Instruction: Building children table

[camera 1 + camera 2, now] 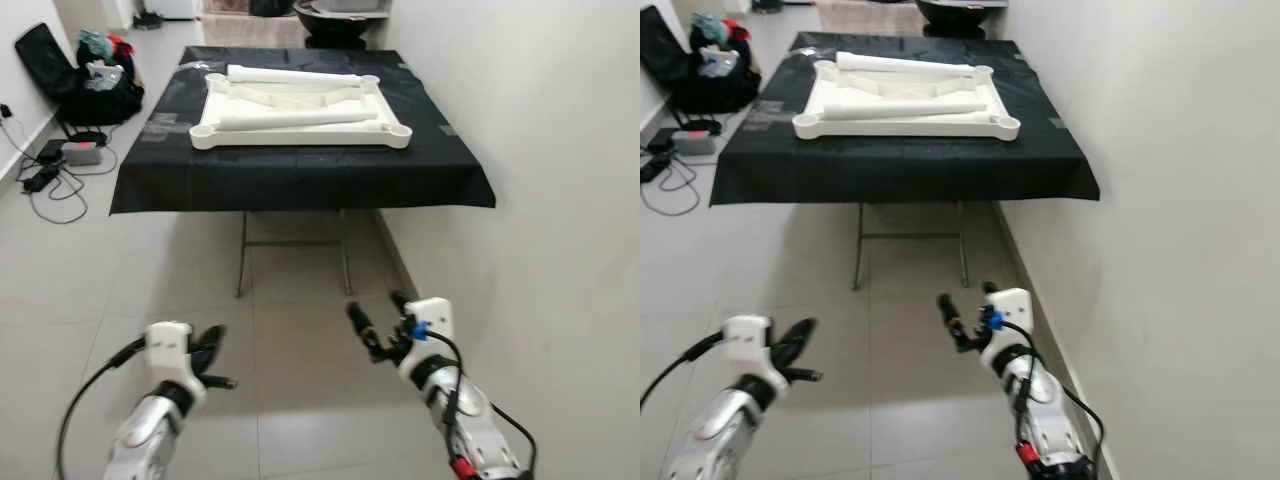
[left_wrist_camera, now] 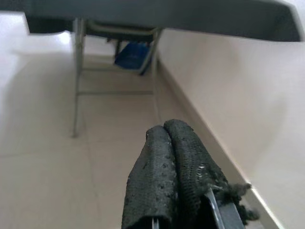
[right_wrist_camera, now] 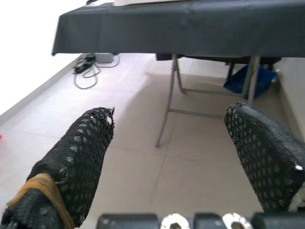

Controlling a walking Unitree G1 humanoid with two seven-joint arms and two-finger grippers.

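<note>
You're short of the table [image 1: 300, 175], so both hands hang empty: left hand [image 1: 213, 362] pinched closed, right hand [image 1: 378, 318] spread open, tabletop [image 1: 300, 110] well ahead.

Bright, even daylight; soft wrist views

Home room — tiled floor [image 1: 200, 300], bags [image 1: 95, 75]

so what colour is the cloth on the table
Black tablecloth, clearest in the left eye view.
</note>
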